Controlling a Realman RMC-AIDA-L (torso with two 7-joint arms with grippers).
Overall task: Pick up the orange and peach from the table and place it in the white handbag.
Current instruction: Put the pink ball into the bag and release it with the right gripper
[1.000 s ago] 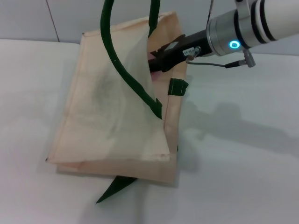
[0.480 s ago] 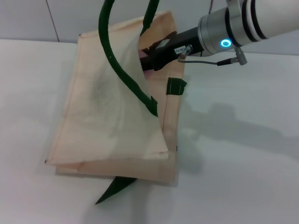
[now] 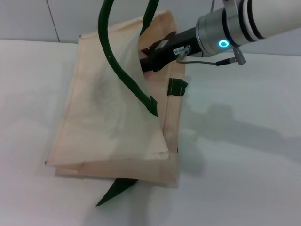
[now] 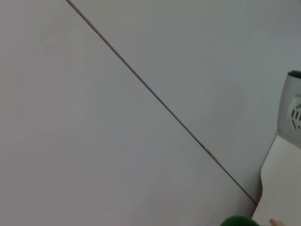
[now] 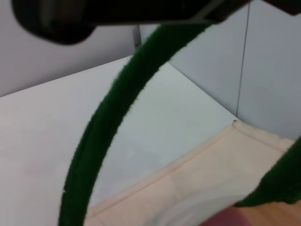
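Note:
The white handbag (image 3: 108, 122) lies on the table with its mouth on the right side. Its dark green handles (image 3: 113, 56) are pulled up out of the head view. My right gripper (image 3: 149, 59) reaches from the right into the bag's mouth, and the upper flap hides its fingertips. A bit of the pink peach (image 3: 142, 54) shows at the gripper's tip, and pink also shows low in the right wrist view (image 5: 225, 219) under a green handle (image 5: 108, 122). The orange is out of view. My left gripper shows in no view.
White table (image 3: 244, 155) spreads to the right and front of the bag. A grey panelled wall (image 4: 141, 94) stands behind. One loose green strap end (image 3: 115, 190) sticks out under the bag's near edge.
My right arm has moved left, pushing its gripper deeper into the bag's mouth with the pink fruit. The bag's upper flap and handles shifted slightly left.

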